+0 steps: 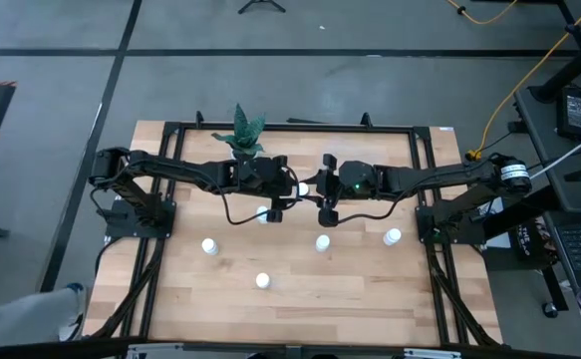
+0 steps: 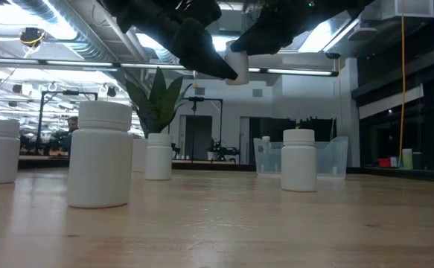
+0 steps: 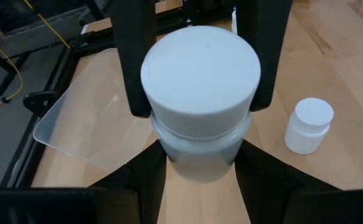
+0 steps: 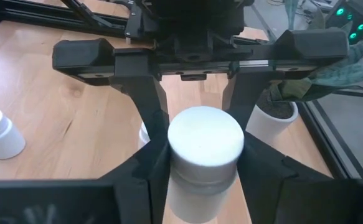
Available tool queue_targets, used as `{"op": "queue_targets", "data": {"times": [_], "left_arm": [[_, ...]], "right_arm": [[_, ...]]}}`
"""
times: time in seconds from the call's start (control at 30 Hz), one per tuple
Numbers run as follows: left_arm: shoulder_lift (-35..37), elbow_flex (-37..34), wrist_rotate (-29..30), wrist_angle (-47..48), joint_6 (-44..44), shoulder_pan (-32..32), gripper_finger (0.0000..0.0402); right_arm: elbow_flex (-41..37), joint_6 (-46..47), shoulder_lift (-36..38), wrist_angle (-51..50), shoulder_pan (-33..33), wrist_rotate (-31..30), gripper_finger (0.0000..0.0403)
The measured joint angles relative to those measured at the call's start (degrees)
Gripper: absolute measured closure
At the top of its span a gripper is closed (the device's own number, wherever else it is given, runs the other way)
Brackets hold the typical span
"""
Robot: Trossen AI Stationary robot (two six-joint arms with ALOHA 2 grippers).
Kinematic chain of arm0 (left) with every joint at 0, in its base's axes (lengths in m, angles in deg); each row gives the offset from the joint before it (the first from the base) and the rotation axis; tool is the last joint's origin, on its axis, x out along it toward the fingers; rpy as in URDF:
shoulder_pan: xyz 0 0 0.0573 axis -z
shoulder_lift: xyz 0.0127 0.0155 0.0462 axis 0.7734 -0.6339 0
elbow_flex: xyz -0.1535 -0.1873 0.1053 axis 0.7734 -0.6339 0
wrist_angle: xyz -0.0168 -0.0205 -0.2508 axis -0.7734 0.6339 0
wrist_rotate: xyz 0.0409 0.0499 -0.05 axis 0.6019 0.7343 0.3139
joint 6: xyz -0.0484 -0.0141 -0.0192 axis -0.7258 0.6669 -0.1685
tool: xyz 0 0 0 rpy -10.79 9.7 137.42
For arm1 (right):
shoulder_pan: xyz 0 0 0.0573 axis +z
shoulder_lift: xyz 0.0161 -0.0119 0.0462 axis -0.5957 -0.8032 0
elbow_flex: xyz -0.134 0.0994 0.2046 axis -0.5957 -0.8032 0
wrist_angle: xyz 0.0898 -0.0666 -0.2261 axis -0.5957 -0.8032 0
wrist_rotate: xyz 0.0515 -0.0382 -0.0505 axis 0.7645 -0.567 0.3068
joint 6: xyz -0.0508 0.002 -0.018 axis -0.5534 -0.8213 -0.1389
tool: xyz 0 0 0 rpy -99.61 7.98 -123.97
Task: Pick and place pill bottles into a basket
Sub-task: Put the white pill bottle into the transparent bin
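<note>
Five pill bottles (image 1: 209, 245) are left standing on the worktop (image 1: 300, 289); one raised bottle (image 3: 200, 93) is grasped by left gripper (image 3: 200, 109) and right gripper (image 4: 203, 155) fingers together, near the basket (image 3: 84, 115).

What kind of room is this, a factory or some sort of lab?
Most likely a robotics lab or workshop: a wooden table in a black metal frame, yellow cable across a taped concrete floor, exposed ceiling ducts and strip lights.

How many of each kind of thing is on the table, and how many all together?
white bottles: 6 (one is up in the air, not standing on the table)
clear basket: 1
potted plant: 1
Total: 8
</note>
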State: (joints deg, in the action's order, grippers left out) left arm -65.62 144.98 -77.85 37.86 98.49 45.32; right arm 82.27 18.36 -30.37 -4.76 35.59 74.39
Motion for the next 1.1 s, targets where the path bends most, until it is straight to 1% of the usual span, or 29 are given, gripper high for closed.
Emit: {"op": "queue_targets", "data": {"times": [0.17,0.37,0.5,0.63,0.8,0.9,0.97,1.1], "left_arm": [[0.00,0.00,0.04,0.00,-0.02,0.00,0.0231],[0.90,0.00,1.56,0.96,0.02,0.11,0.0211],[3.33,-0.02,1.82,5.10,0.42,0.07,0.0208],[6.60,-0.02,1.86,8.34,0.15,0.07,0.0216],[9.68,-0.07,1.46,11.20,-1.14,0.07,0.0237],[11.50,-3.30,1.44,10.65,-3.17,0.04,0.0258],[12.00,-6.68,1.44,6.31,-5.29,0.06,0.0277],[13.01,-13.84,1.46,-2.22,-7.05,0.55,0.0326]], "right_arm": [[0.00,0.03,0.00,-0.02,0.00,-0.02,0.0254],[0.00,0.02,0.61,-0.08,-0.02,0.00,0.0254],[0.03,0.24,1.85,-3.14,-0.07,-0.44,0.0254],[0.00,0.24,3.88,-4.86,-0.04,-0.46,0.0254],[0.04,0.24,6.00,-6.88,-0.02,-0.54,0.0254],[-0.18,1.35,6.84,-7.84,0.11,-2.39,0.0254],[-1.59,2.02,7.40,-7.65,0.12,-4.63,0.0254],[-6.73,4.36,8.53,-5.19,0.11,-5.68,0.0254]]}}
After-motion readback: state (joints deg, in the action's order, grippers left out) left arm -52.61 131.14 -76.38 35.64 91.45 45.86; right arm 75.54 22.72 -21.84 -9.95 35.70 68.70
